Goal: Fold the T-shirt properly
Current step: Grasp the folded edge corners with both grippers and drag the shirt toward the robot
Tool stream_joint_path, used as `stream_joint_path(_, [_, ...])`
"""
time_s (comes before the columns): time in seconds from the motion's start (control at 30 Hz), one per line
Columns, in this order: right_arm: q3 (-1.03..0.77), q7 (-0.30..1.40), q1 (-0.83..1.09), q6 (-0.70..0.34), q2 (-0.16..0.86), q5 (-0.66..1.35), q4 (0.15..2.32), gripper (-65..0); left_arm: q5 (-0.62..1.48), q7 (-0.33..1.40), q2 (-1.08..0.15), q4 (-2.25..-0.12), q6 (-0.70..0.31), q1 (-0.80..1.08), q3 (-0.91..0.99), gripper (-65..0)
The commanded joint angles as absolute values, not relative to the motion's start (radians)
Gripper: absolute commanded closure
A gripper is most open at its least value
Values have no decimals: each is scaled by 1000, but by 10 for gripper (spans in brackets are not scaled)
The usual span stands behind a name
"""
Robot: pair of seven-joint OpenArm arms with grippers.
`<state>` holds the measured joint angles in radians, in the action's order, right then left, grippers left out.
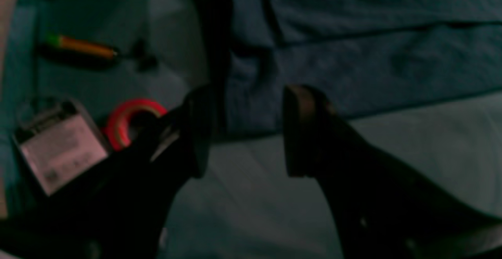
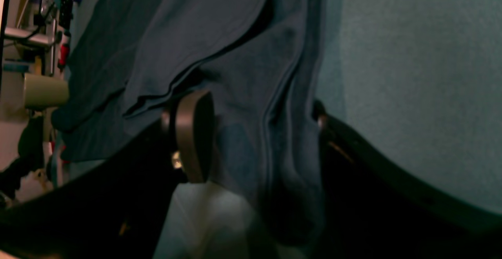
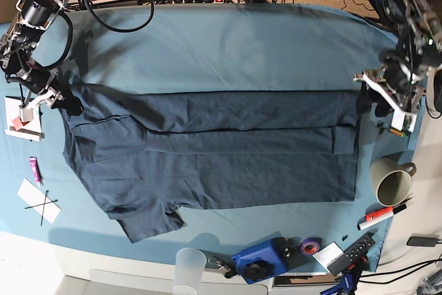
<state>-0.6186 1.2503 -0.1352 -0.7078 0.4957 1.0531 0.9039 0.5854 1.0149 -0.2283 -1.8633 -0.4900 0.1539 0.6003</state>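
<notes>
Between part-open right gripper (image 2: 255, 133) jaws: T-shirt (image 2: 243, 74) edge; left gripper (image 1: 245, 131) open, empty.

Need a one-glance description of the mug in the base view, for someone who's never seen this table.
Start from the navy T-shirt spread across the teal cloth. Go past the shirt's hem end toward the side of the left arm, just off its lower corner. The mug is the pale, round, open-topped cup there; the red marker below it is thin and flat.
</notes>
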Motion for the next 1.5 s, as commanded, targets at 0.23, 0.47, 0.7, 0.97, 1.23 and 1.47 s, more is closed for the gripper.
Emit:
stream_joint_path(0.23, [-615, 1291, -136, -698, 515, 1004, 908, -321, 607, 1073, -257, -1616, -487, 19, 572, -295])
stream_joint_path(0.47, [-615, 1316, -135, -698, 514, 1002, 908, -320, 692, 1165, -272, -1401, -494, -75, 572, -294])
stream_joint_path(0.7, [-615, 1317, -136, -698, 511, 1003, 908, -81, 745, 1324, -273, -1290, -488, -100, 572, -180])
stream_joint_path(0.97, [-618, 1353, -135, -698, 533, 1114, 940, 0, 746, 1363, -334, -1345, -439, -99, 572, 0])
stream_joint_path(1.23, [-694, 1396, -70, -698, 535, 1215, 1094, 0, 825, 1378, -383, -1425, -446, -41, 572, 0])
stream_joint_path(1.47, [-735, 1396, 105, -698, 535, 1261, 1266, 0, 878, 1380, -383, -1531, -471, 107, 572, 0])
